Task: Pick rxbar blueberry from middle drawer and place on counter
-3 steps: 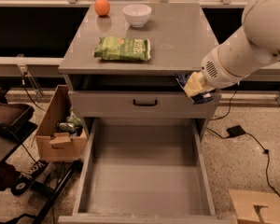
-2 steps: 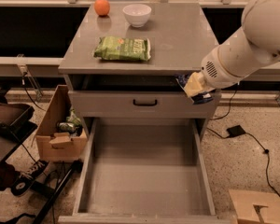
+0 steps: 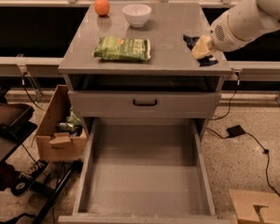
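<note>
My gripper (image 3: 201, 48) hangs over the right part of the counter (image 3: 168, 27), at the end of the white arm that comes in from the upper right. It is shut on the rxbar blueberry (image 3: 192, 41), whose dark blue wrapper sticks out on both sides of the yellowish fingers (image 3: 203, 45), low over the counter top near its right edge. The middle drawer (image 3: 147, 176) is pulled fully out below, and its grey floor is bare.
A green chip bag (image 3: 122, 48), a white bowl (image 3: 136, 14) and an orange (image 3: 101, 6) sit on the counter's left and back. A shut drawer front with a black handle (image 3: 144, 103) is above the open drawer. Cardboard boxes stand left (image 3: 56, 134) and bottom right (image 3: 259, 206); a cable (image 3: 235, 130) lies on the floor.
My gripper has risen with the bar from near the counter's front right edge to over the right part of the counter.
</note>
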`<state>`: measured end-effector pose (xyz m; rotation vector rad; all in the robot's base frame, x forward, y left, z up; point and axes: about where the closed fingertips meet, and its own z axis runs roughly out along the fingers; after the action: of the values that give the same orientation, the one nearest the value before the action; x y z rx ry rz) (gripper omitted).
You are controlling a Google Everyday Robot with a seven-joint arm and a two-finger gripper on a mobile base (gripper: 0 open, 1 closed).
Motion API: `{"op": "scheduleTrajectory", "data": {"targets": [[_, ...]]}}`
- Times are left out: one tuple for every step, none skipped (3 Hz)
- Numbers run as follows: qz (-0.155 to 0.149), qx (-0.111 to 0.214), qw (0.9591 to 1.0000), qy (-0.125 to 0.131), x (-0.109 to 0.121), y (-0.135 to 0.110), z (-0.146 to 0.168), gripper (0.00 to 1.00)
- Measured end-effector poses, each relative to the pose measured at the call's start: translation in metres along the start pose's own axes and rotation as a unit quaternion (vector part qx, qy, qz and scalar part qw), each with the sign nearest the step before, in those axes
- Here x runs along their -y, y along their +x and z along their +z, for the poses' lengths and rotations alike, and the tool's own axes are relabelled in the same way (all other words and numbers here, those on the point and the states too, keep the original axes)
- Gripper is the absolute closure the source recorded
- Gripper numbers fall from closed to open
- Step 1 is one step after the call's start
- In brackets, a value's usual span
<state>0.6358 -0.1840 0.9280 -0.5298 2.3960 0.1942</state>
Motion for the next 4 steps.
{"op": "scheduleTrajectory", "data": {"targets": [[-0.005, 0.026, 0.9996, 0.000, 0.027, -0.042, 0.016, 1.00], [-0.021, 0.034, 0.9986, -0.034, 0.043, -0.079, 0.078, 1.00], [-0.033, 0.014, 0.9980, -0.053, 0.044, -0.090, 0.134, 1.00], [-0.032, -0.032, 0.9985, -0.031, 0.046, -0.084, 0.177, 0.98]]}}
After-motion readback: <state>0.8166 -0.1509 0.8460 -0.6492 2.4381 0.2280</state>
